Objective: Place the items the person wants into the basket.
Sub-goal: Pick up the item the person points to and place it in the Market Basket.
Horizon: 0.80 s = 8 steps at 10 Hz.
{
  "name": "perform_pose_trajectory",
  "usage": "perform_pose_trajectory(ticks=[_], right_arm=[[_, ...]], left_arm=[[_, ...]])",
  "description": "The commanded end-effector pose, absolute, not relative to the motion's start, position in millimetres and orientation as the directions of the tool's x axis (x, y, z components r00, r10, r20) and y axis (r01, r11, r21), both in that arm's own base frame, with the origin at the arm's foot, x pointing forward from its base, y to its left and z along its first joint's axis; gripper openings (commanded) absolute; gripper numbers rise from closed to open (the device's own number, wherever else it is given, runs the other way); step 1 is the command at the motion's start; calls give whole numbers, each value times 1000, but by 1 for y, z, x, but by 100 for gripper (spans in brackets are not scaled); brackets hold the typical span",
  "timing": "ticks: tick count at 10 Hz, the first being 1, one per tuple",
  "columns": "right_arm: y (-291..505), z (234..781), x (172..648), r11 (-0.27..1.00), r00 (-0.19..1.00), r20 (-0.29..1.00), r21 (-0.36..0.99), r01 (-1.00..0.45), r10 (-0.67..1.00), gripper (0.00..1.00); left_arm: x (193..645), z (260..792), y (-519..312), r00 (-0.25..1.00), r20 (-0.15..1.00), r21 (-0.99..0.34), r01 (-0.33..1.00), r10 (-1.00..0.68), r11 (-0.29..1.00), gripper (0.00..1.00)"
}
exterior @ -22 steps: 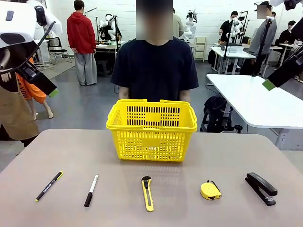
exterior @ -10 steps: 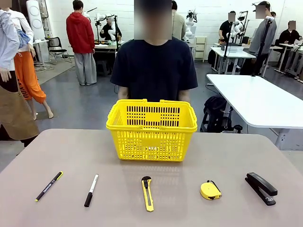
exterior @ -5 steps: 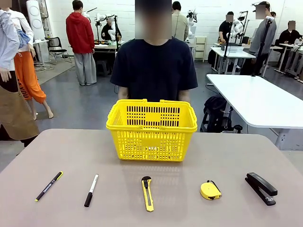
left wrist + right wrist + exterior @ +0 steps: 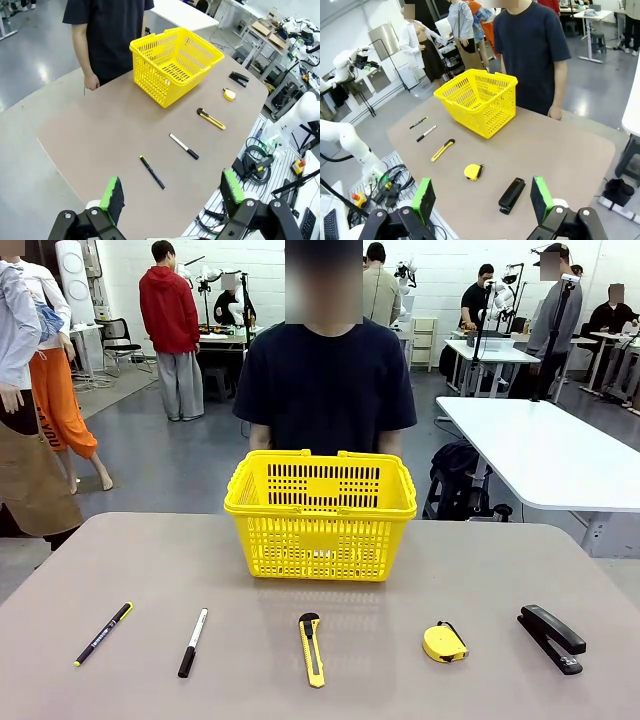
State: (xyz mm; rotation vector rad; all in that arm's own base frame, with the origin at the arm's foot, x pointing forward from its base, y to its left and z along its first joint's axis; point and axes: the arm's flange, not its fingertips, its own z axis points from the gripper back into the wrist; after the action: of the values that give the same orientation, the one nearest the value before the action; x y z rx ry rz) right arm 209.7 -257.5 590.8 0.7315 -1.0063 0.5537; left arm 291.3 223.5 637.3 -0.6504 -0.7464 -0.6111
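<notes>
- Nothing is done yet: the basket (image 4: 320, 540) holds no items and stands upright on the table (image 4: 500, 570), just in front of the person (image 4: 327, 390).
- All five items lie on the robot's side of the basket, well apart from it. The cutter (image 4: 311, 649) is straight before it, the marker (image 4: 193, 642) off to its left and the tape measure (image 4: 444, 643) off to its right.
- The pen (image 4: 103, 634) lies farther left of the basket and the stapler (image 4: 551, 637) farther right.
- The left gripper (image 4: 172, 192) and right gripper (image 4: 482, 196) hang high, well away from the basket, jaws wide apart and holding nothing.
- The person's hand (image 4: 91, 82) hangs behind the basket and points at nothing, so every pick seems left to do.
- No brand or label is readable, and the print on the pen is too small.
</notes>
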Motion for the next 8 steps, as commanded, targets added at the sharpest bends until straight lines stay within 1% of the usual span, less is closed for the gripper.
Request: perform_pose_trajectory(ticks=[1,8], right_arm=[[-258,593,209,634,420,903,273,-723,89,100],[-258,593,209,634,420,903,273,-723,89,100]], left_arm=[[292,640,225,564,780,-298,716,-271,632,100],[292,640,225,564,780,-298,716,-271,632,100]])
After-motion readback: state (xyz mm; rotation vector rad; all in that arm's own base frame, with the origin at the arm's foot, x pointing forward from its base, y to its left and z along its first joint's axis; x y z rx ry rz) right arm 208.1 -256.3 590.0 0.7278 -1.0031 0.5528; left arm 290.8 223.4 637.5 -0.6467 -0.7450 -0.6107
